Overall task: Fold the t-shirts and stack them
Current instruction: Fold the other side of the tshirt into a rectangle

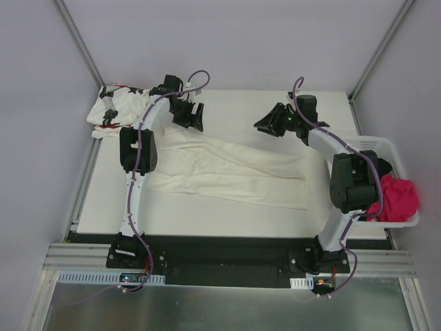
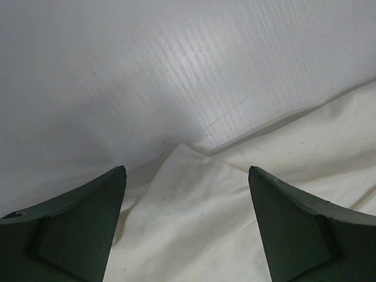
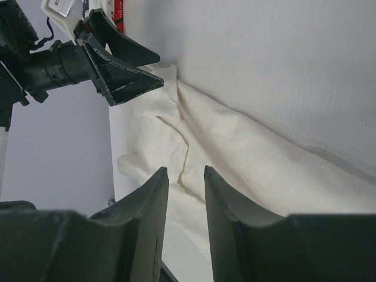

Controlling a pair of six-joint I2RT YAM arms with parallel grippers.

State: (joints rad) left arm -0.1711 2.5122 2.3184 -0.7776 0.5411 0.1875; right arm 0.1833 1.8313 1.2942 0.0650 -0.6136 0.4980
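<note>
The large cream-white pair of trousers (image 1: 227,172) lies spread across the middle of the white table (image 1: 241,103), loosely wrinkled, running from under the left arm towards the right front. The left gripper (image 1: 193,117) hangs over the trousers' far left corner with its jaws spread wide and nothing between them; in the left wrist view the cloth's corner lies below the two fingers, against the bare tabletop. The right gripper (image 1: 265,126) sits further right, near the far edge of the same trousers and pointing towards the left gripper. Its fingers (image 3: 147,211) stand a narrow gap apart, unclenched, with the cream cloth visible beyond them rather than pinched. The star-print t-shirt (image 1: 117,107) lies crumpled at the far left corner of the table, apart from the cream trousers. A white perforated basket (image 1: 375,143) stands at the right edge, holding a bright pink garment (image 1: 400,196).
</note>
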